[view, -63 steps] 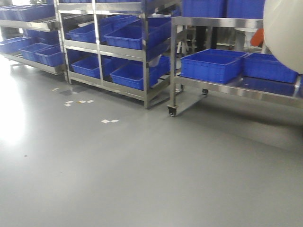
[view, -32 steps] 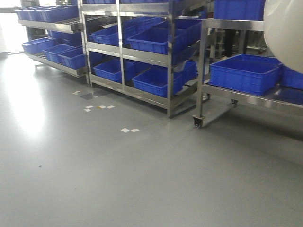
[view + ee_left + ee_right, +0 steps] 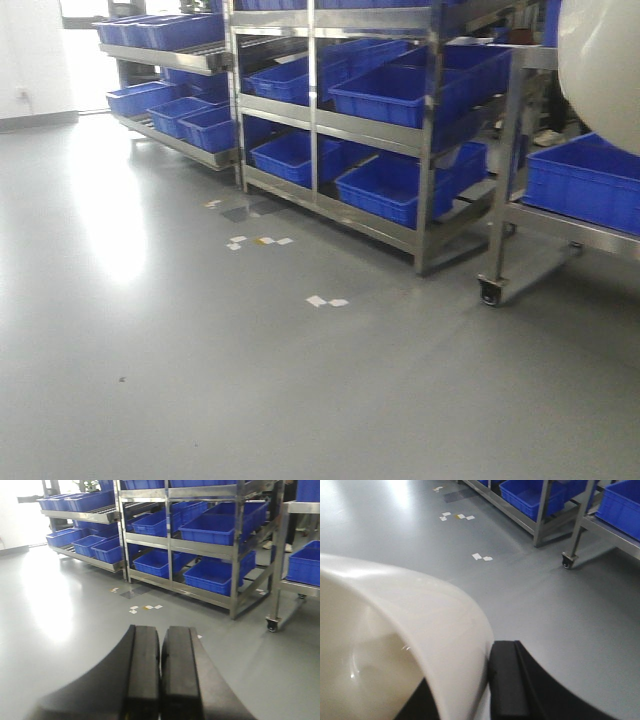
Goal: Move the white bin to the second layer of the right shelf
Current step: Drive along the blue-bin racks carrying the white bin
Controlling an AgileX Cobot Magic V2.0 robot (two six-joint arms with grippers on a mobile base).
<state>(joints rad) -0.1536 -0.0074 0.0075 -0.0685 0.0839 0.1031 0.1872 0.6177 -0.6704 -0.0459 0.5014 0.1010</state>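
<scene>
The white bin (image 3: 603,66) is a glossy cream tub filling the top right corner of the front view, held up off the floor. In the right wrist view its rim and wall (image 3: 415,615) fill the lower left. My right gripper (image 3: 467,672) is shut on the white bin's wall, with one black finger (image 3: 507,680) outside and the other inside. My left gripper (image 3: 160,632) hangs over bare floor, shut with nothing in it. Steel racks stand ahead, but I cannot tell which level is the right shelf second layer.
A steel rack (image 3: 425,130) full of blue crates (image 3: 395,95) stands ahead at centre. A second rack (image 3: 165,55) is far left, and a wheeled steel cart (image 3: 497,250) holding a blue crate (image 3: 585,185) is at right. White tape marks (image 3: 327,301) dot the grey floor.
The whole scene has slid to the right in the front view, so the racks now sit further right and a white wall shows at left. The bin stays in the top right corner.
</scene>
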